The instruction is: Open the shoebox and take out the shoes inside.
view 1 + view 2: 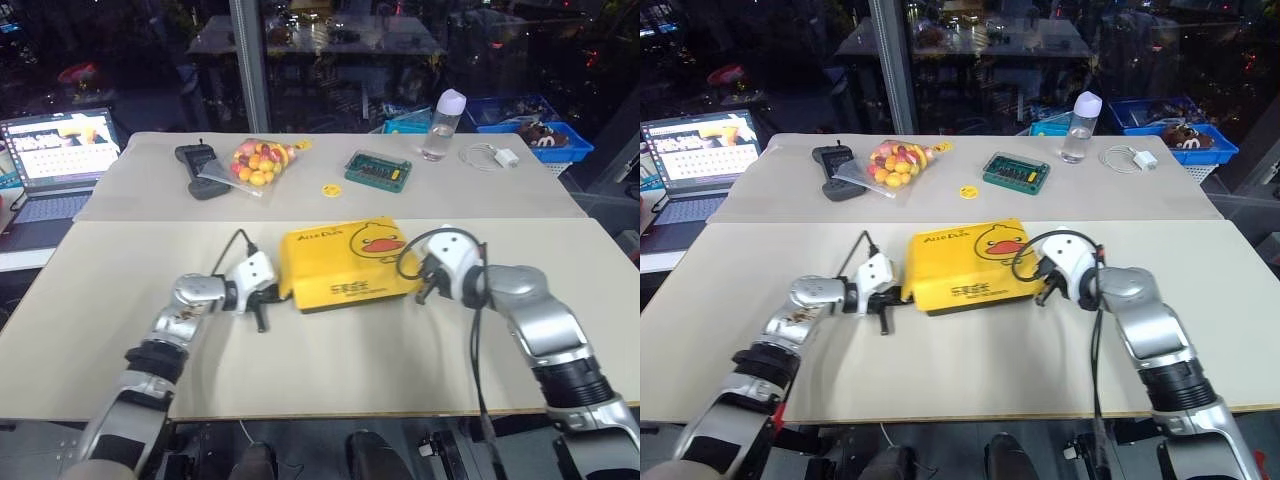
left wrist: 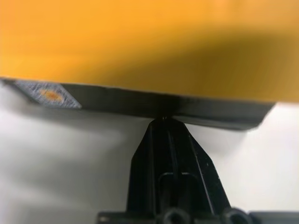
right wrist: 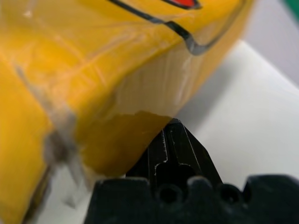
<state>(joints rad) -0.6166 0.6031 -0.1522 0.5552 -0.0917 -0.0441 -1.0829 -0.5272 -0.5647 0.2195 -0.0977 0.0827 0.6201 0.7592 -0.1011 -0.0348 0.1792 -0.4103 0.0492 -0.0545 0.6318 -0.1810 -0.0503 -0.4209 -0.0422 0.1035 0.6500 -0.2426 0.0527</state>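
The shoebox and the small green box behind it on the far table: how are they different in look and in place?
The shoebox is yellow with a cartoon duck face and a dark bottom edge; the green box is teal green with small parts showing on top. The shoebox looks clearly larger. The shoebox lies on the near table between the left gripper and right gripper; the green box lies farther back, away from both. Both are flat, rectangular and closed.
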